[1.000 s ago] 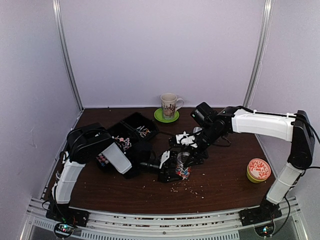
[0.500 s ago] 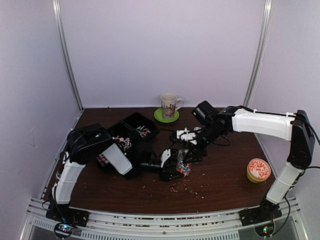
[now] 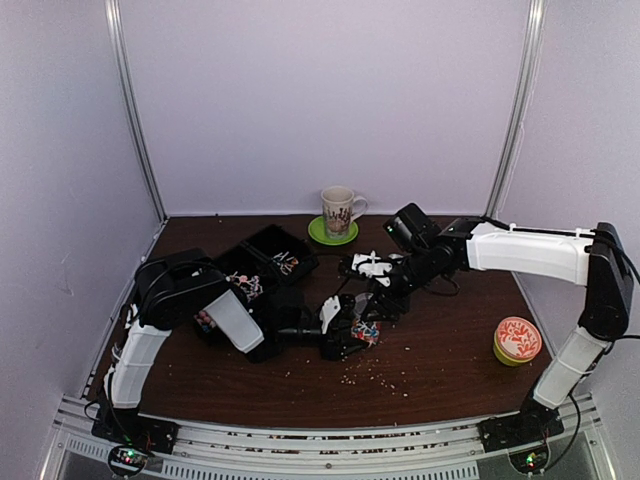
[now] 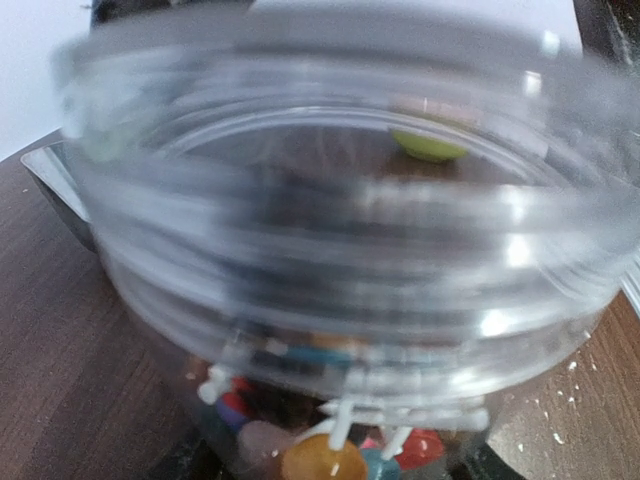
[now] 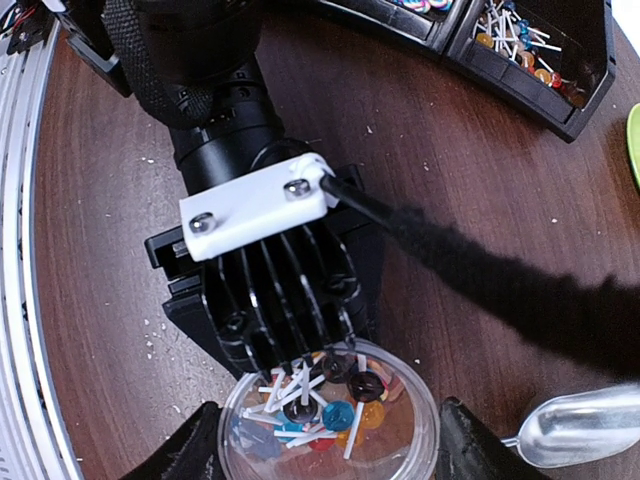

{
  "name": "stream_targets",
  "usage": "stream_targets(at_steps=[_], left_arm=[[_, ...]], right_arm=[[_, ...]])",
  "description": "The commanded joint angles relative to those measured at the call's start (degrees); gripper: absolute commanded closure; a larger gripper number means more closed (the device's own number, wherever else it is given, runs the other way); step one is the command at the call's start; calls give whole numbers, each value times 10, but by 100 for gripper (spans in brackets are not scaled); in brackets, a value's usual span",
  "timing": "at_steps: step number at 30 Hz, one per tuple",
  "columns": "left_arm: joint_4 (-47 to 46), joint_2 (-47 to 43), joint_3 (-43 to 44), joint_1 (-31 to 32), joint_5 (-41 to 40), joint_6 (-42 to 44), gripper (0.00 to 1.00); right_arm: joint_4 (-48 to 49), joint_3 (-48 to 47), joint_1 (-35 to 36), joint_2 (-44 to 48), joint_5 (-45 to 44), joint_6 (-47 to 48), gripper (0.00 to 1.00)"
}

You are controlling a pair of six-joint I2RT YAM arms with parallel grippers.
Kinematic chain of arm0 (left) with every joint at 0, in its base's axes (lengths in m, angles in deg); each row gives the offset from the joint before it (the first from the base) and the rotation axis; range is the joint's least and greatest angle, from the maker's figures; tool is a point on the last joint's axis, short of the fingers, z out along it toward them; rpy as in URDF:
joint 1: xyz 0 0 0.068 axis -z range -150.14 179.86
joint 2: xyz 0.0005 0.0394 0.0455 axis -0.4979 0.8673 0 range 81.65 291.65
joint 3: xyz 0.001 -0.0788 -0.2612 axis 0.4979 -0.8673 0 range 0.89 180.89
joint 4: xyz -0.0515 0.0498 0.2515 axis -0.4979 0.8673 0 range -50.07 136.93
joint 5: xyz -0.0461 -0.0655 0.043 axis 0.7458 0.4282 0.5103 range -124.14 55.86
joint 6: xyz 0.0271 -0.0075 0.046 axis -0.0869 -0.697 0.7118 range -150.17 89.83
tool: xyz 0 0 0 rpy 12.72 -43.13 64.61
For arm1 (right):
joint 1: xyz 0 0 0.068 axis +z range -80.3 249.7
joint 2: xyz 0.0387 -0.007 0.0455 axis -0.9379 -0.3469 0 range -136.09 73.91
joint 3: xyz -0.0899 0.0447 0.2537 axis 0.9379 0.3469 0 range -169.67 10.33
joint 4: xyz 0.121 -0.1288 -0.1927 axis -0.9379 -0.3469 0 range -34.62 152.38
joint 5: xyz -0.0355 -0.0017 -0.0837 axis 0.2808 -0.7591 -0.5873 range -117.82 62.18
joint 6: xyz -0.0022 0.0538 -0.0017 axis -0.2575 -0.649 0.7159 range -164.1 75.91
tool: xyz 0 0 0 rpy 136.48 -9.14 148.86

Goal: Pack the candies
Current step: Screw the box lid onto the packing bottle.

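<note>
Packing's looking partway: the black tray point(image 3: 270, 240) is holding plenty of candies point(image 5: 520, 40), and only a shallow layer is sitting in the clear cup point(image 5: 400, 362) mid-table. The left gripper point(image 5: 300, 350) is reaching in low and clamping that cup. The right gripper point(image 3: 378, 295) is straddling its rim, can't tell if it's pinching.
</note>
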State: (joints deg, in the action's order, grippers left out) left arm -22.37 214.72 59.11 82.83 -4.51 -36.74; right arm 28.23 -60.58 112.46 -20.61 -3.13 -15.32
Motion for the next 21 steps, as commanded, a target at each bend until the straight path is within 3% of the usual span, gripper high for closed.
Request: stream_targets(at_steps=[1, 11, 16, 21], left_arm=[[8, -10, -13, -8, -79, -18, 79], [10, -14, -16, -7, -117, -31, 79], [11, -15, -17, -7, -115, -29, 79], [1, -12, -17, -7, -80, -17, 79]], right_arm=[[-22, 6, 9, 4, -35, -66, 35], [8, 12, 20, -1, -98, -156, 33], [20, 20, 23, 9, -104, -159, 23], [20, 37, 16, 52, -81, -100, 11]])
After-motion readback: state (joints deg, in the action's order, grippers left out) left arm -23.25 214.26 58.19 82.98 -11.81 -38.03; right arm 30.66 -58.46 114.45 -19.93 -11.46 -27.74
